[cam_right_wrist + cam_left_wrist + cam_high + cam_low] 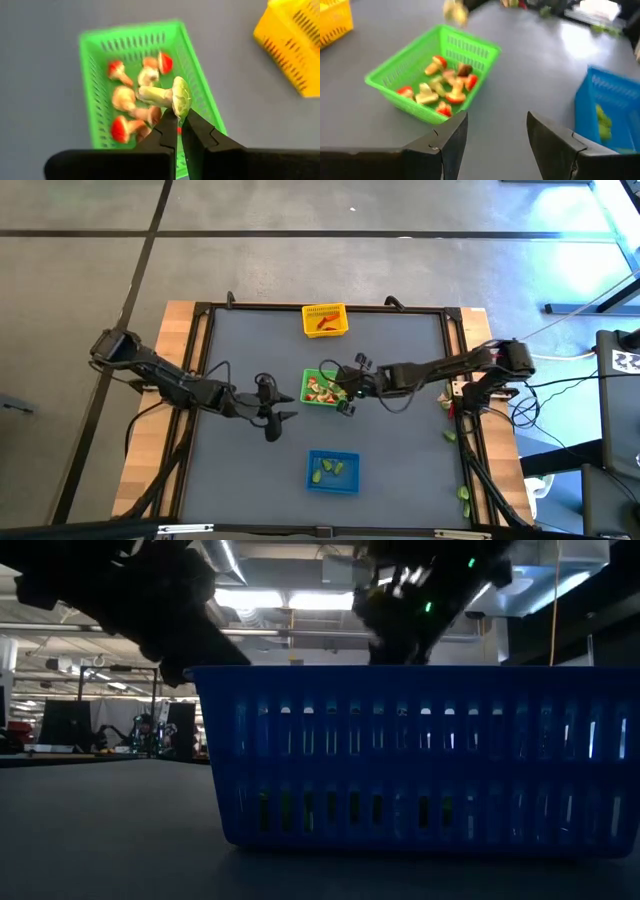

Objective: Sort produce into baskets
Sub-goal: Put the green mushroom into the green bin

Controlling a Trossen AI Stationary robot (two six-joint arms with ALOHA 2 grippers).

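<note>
So the right claw is over the green basket, which sits about mid-desk. It's pinched shut on a light green mushroom piece, gripping it by the rim of the cap with the pale stem sticking out sideways above the basket. Inside the green basket there's a pile of little mushroom pieces, mostly red caps with pale stems.

The left claw is parked a bit off to the left of the green basket, over bare desk, fingers spread wide apart with nothing between them.

The yellow basket is up at the far edge of the desk, about centred, with a couple of orange-red pieces in it. The blue basket is toward the near edge, also roughly centred, with light green pieces inside. All three baskets line up more or less down the middle, well apart from each other.

There are also a few green pieces lying along the right edge of the desk, just inside the black frame near the right arm's base.
</note>
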